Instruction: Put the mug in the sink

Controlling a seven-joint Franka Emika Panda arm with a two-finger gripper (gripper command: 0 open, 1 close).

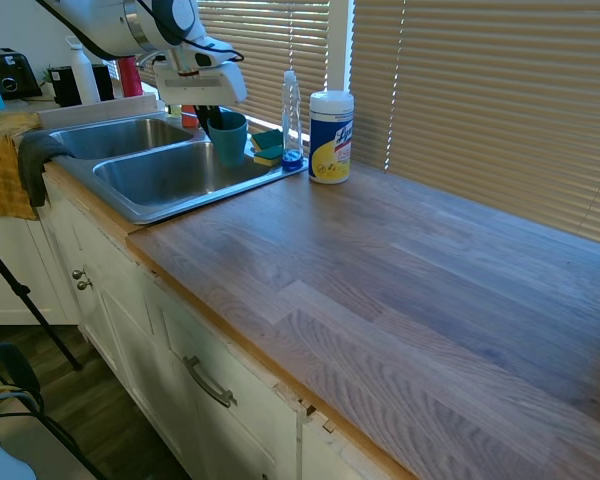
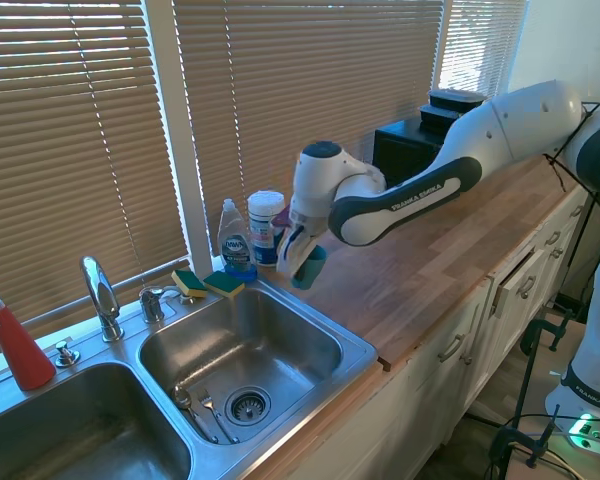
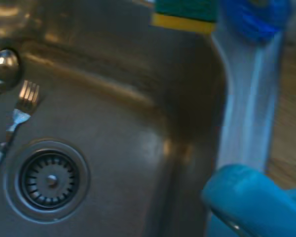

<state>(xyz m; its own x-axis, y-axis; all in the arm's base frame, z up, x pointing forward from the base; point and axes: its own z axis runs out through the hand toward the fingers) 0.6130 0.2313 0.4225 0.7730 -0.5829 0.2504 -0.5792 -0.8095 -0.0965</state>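
Clamped in the white arm's two-finger gripper (image 2: 302,258), jaws closed on its rim: small teal-blue tapered mug (image 2: 310,267), tilted, above the stainless steel double-basin sink (image 2: 352,352), near the right basin's corner.

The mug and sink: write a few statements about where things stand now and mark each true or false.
1. The pincer holds the mug in the air above the sink. True.
2. The mug rests on the basin floor. False: it hangs near the basin's corner, off the bottom.
3. A fork lies beside the drain. True.
4. The wipes canister stands inside the basin. False: it stands on the wooden counter.
5. The sponges lie on the sink's rim. True.
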